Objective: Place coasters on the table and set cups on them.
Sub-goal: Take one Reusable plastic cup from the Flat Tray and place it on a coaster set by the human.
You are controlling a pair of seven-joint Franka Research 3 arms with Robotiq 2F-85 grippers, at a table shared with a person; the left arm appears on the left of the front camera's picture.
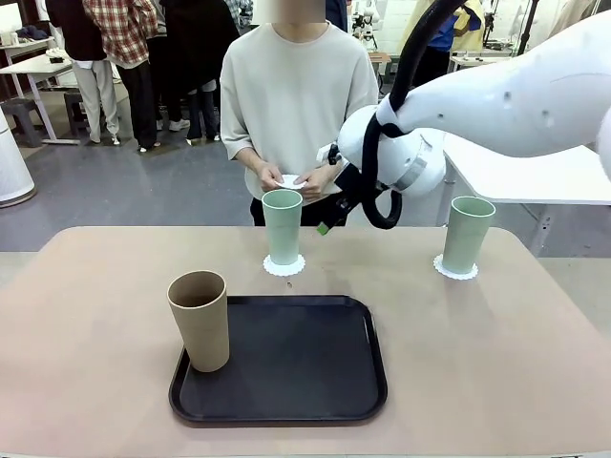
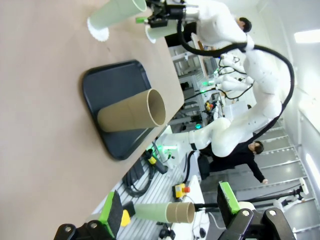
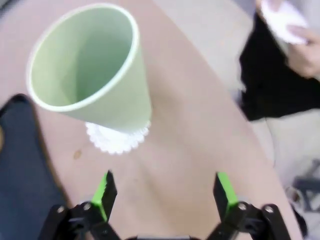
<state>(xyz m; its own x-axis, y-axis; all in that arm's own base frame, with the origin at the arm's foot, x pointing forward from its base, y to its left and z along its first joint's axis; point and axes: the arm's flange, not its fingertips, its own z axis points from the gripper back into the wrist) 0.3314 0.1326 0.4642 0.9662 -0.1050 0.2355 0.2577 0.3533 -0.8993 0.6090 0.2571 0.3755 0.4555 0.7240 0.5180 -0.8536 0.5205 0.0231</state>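
One mint cup [image 1: 283, 226] stands on a coaster [image 1: 284, 265] at the middle of the table [image 1: 95, 315]. A second mint cup [image 1: 467, 234] stands on a coaster [image 1: 455, 269] at the right. The tan cup [image 1: 200, 320] stands on the left edge of the black tray [image 1: 286, 367]. The person's hands hold a third coaster [image 1: 289, 181] at the far side. My right gripper [image 1: 327, 224] hovers open just right of the middle cup [image 3: 90, 70], above bare table, its fingers [image 3: 105, 192] empty. My left gripper [image 2: 170, 207] is open and empty, well back from the tan cup [image 2: 132, 115].
The tray [image 2: 117, 90] takes up the table's near middle. The person stands at the far edge behind the middle cup. My right arm [image 1: 516, 95] reaches in above the right cup. Bare tabletop lies at the left and the near right.
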